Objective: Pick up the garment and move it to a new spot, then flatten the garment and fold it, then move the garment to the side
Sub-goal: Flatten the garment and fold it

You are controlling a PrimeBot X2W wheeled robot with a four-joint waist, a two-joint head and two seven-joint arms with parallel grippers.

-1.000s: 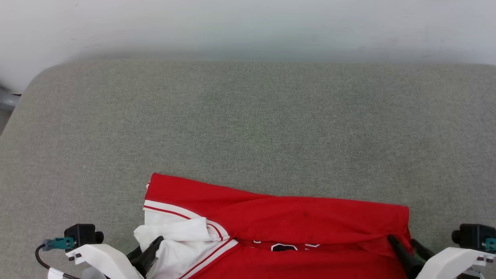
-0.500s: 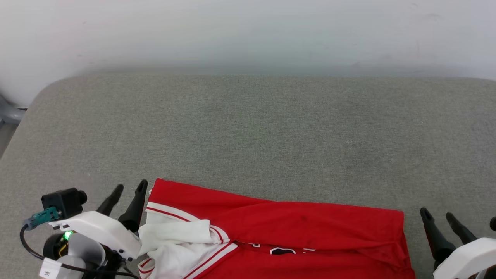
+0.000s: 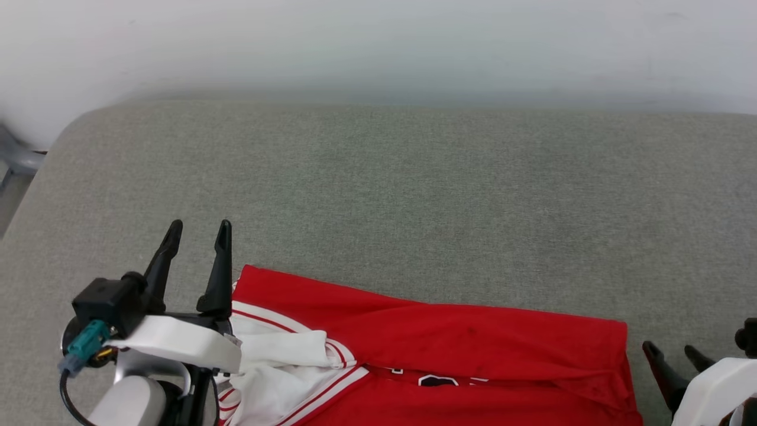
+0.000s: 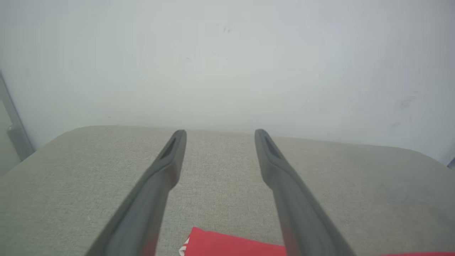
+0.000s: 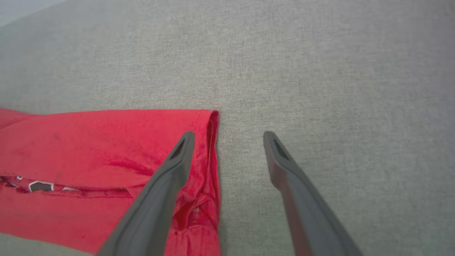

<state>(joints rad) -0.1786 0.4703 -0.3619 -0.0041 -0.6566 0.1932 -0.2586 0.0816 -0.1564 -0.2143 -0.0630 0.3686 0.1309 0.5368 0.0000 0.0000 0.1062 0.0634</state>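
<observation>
Both arms have moved away from the shirt (image 3: 473, 349) since a second ago: the left gripper (image 3: 200, 228), then open at the white sleeve (image 3: 278, 361), now stands just off the shirt's far left corner, and the right gripper (image 3: 669, 349), then open at the right edge, has drawn clear to the right of it.

The shirt lies at the near side of the grey padded surface (image 3: 378, 195), doubled over along its length. Its far part is a plain red band folded down toward the near side, and the black numbers (image 3: 437, 380) peep out from under that band's edge. The white sleeve is bunched loosely on top at the left, so the fold looks unfinished to me, with tidying still to do there.

The left gripper's fingers are spread wide with nothing between them, and they point away toward the far wall (image 3: 378, 41). It appears lifted above the cloth, probably so that it does not drag the fresh fold. The right gripper is likewise spread and empty. In its wrist view one finger crosses the shirt's hemmed right edge and the other is over bare padding; whether that finger touches the cloth I cannot tell. Each gripper is close to one end of the shirt, which would suit taking hold of it again.
</observation>
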